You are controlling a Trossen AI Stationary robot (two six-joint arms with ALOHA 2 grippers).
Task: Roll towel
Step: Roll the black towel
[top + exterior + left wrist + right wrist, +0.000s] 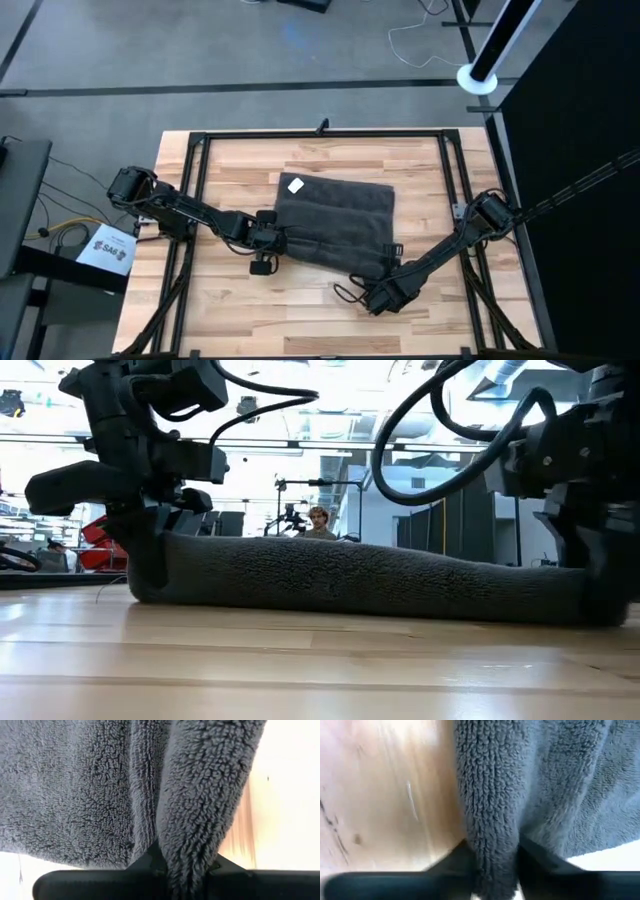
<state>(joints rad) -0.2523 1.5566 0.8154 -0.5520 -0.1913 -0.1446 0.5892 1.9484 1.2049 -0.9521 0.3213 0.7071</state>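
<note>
Towel (335, 225): soft thick terry, limp and light, lying mid-table.
My left gripper (272, 243): pinched on its near-left corner fold.
My right gripper (390, 268): pinched on the near-right corner.
Best hold: both near corners, so the edge turns evenly.
Table (230, 310): wood.

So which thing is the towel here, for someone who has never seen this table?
On the wooden table, look at the middle between the two dark arms. The towel is the flat charcoal terry cloth there, with a small white label near one far corner.
</note>
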